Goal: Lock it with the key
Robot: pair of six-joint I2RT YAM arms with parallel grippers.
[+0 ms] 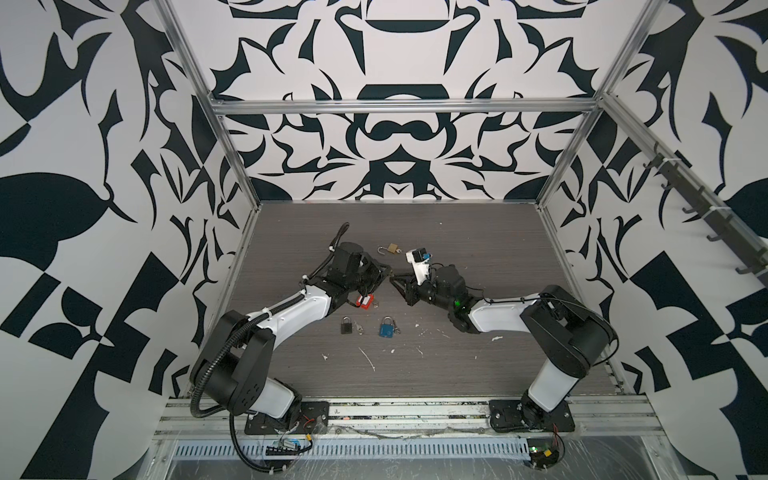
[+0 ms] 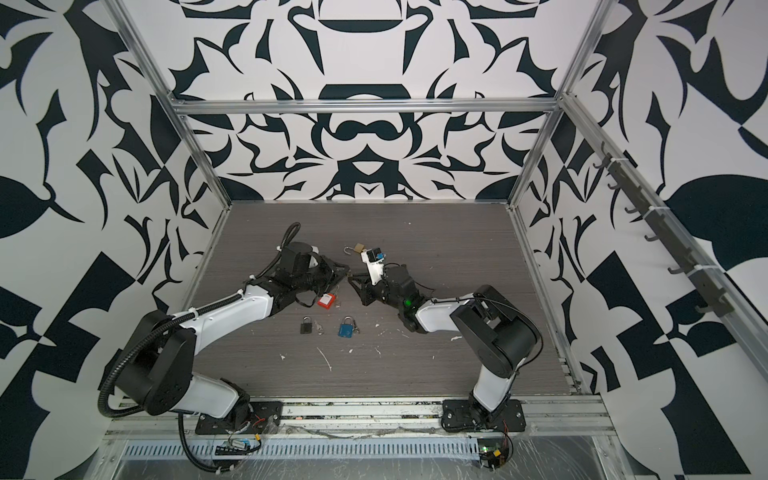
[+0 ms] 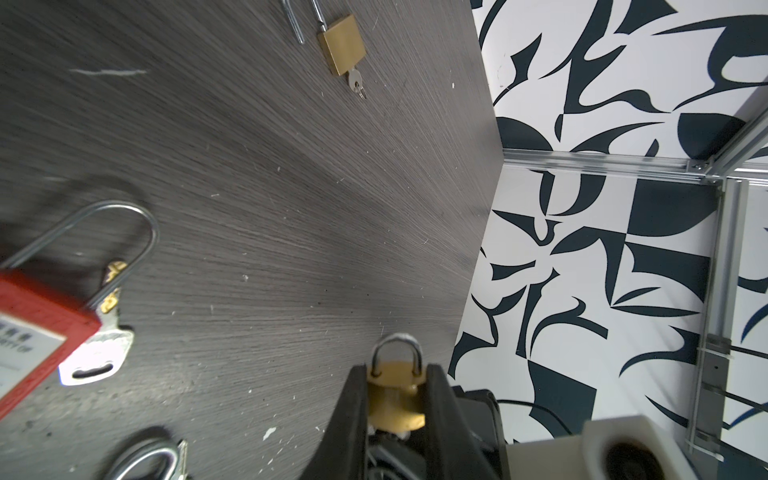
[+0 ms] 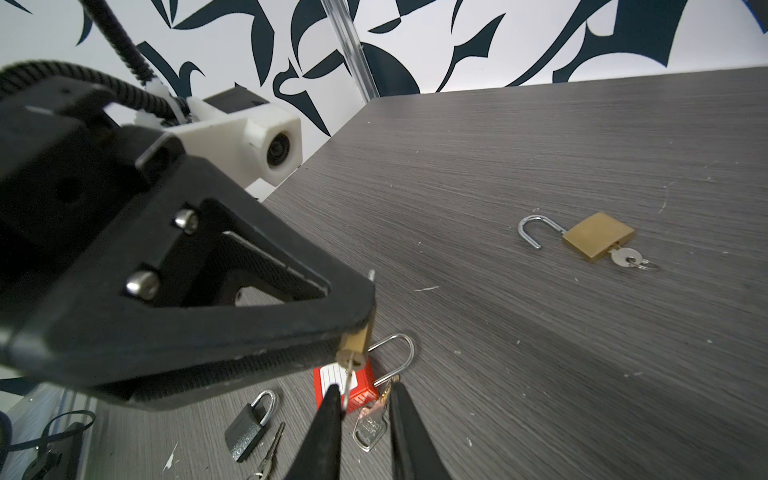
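**Both tools meeting above the middle of the tabletop [image 1: 478, 249].** The left tool [image 3: 397, 370] is clamped on the flat sides of a small brass padlock [image 3: 395, 409]. The shackle points away from the tool, and both of its legs appear seated in the body. In the right wrist view a thin key [image 4: 348, 380] projects from the lock's keyway end. The right tool [image 4: 365, 386] stands just beside the key with its jaws narrowly parted. One finger [image 4: 328, 415] lies against the key, but no grip on it is evident.

Handling, as judged: the lock is rigid, dense for its size and smooth-faced, so it may twist between the pads when the key is turned. Its broad faces are the proper hold. The key is stiff, thin and easily missed edge-on, and is best taken across the flat of its bow.

Lying on the tabletop are an open brass padlock [image 1: 392, 248] at the far side, then a red padlock [image 1: 365, 301], and nearer a black padlock [image 1: 346, 326] and a blue padlock [image 1: 386, 328].
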